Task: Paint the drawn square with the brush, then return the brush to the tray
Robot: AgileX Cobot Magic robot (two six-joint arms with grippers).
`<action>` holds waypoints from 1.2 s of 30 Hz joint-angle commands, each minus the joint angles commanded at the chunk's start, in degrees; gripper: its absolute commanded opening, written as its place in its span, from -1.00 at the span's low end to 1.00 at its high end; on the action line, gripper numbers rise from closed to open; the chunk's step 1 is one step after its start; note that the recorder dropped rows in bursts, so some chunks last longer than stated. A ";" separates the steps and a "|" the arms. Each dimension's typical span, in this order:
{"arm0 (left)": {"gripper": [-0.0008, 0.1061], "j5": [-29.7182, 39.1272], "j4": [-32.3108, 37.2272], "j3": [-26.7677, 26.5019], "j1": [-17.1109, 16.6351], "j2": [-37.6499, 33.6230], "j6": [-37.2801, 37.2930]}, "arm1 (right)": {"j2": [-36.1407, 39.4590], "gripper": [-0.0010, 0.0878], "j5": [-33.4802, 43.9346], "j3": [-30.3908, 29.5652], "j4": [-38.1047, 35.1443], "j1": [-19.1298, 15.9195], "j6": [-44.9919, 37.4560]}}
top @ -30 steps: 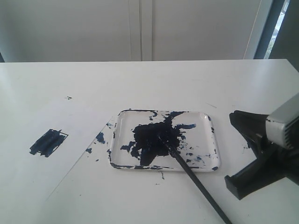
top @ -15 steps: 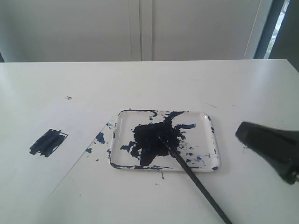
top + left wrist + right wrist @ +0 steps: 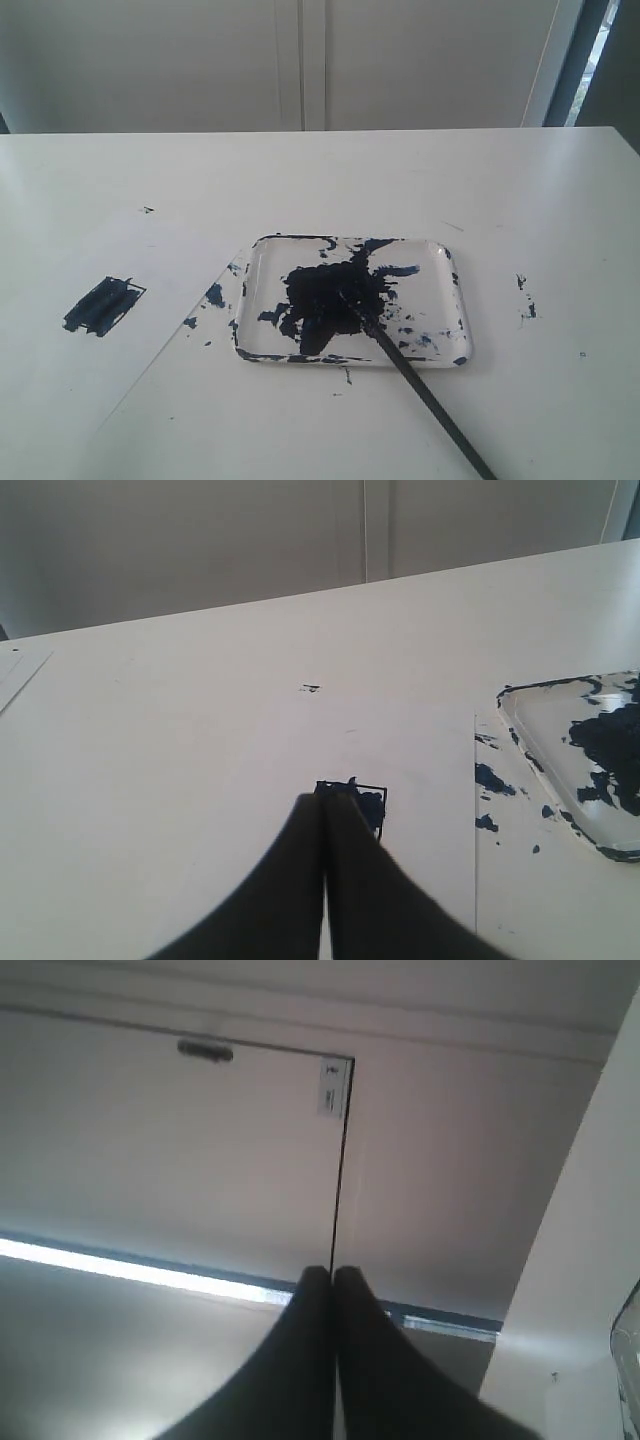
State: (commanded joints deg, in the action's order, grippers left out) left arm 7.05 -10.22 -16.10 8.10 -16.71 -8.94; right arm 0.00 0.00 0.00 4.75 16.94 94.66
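Black fingers of the left gripper (image 3: 322, 802) are pressed together with no gap and nothing held between them. Their tips hang above the white paper (image 3: 200, 780). Just past the tips lies the drawn square (image 3: 368, 802), its thin pen outline filled with dark blue-black paint and partly hidden by the fingers. The right gripper (image 3: 332, 1275) is likewise closed tight and empty; it faces a pale wall (image 3: 180, 1160), away from the bench.

From the exterior view, the drawn square (image 3: 102, 305) sits on the paper (image 3: 120, 260) at the left, well apart from the tray (image 3: 432, 268). The clear tray rests on the bench (image 3: 400, 170) just beside the paper's slanted edge, with a dark paint pool (image 3: 325, 300) spread over its middle and smears along its walls. The brush (image 3: 415, 385) lies free of both grippers. Its tip is in the paint pool, and its handle crosses the tray's near rim and runs out over the bench to the lower edge of the view. A few paint specks (image 3: 525, 298) mark the bench on the tray's right.
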 joint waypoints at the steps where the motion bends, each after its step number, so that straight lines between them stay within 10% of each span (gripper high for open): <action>1: -0.84 0.00 0.00 0.00 0.00 0.00 0.00 | 0.00 -0.98 1.68 0.00 -0.11 -0.74 0.00; 12: -0.84 -0.11 0.00 0.00 0.00 0.00 -0.09 | 0.00 -0.98 6.44 0.00 24.69 -2.01 0.00; 26: -0.84 -0.02 0.00 0.00 0.00 0.00 -0.09 | 0.00 -0.98 10.56 0.00 23.83 -2.01 -0.50; 34: -0.84 -0.02 0.00 0.00 0.00 0.00 -0.09 | 0.00 -0.98 11.69 0.00 20.70 -2.01 -61.00; 36: -0.84 -0.02 0.00 0.00 0.00 0.00 -0.09 | 0.00 -0.98 18.38 0.00 20.59 -2.01 -64.44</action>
State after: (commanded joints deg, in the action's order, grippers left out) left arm 7.02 -10.22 -16.10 8.10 -16.71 -9.04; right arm 0.00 18.38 0.00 25.34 14.93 30.22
